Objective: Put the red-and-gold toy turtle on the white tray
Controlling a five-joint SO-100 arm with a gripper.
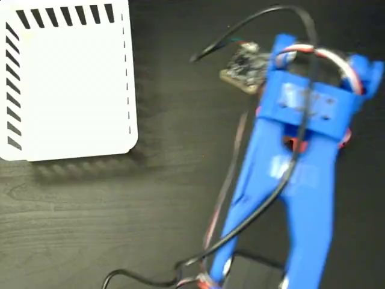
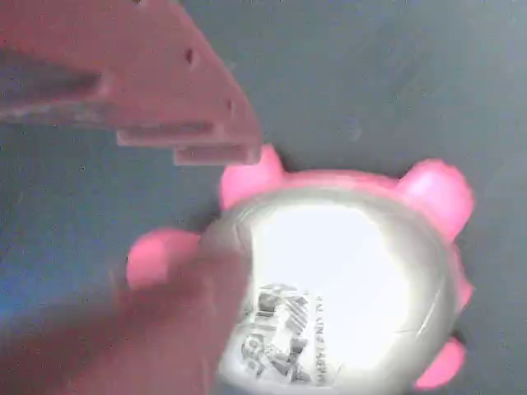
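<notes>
The wrist view shows the red-and-gold toy turtle (image 2: 346, 280) very close. Its shiny gold shell with a black printed mark faces the camera, pink feet stick out around it, and it rests on the dark table. My gripper (image 2: 230, 212) is open at the turtle's left side, with one reddish finger (image 2: 189, 107) above it. The other finger, blurred (image 2: 165, 337), overlaps the shell's lower left edge. The white tray (image 1: 66, 84) with black stripes lies at the top left of the fixed view, far from the blue arm (image 1: 301, 174), which hides the turtle there.
A small circuit board (image 1: 243, 66) with a black cable (image 1: 264, 15) sits off the arm's upper left side. More cables run down along the arm to the bottom edge. Dark wood-grain table (image 1: 120, 211) lies between arm and tray.
</notes>
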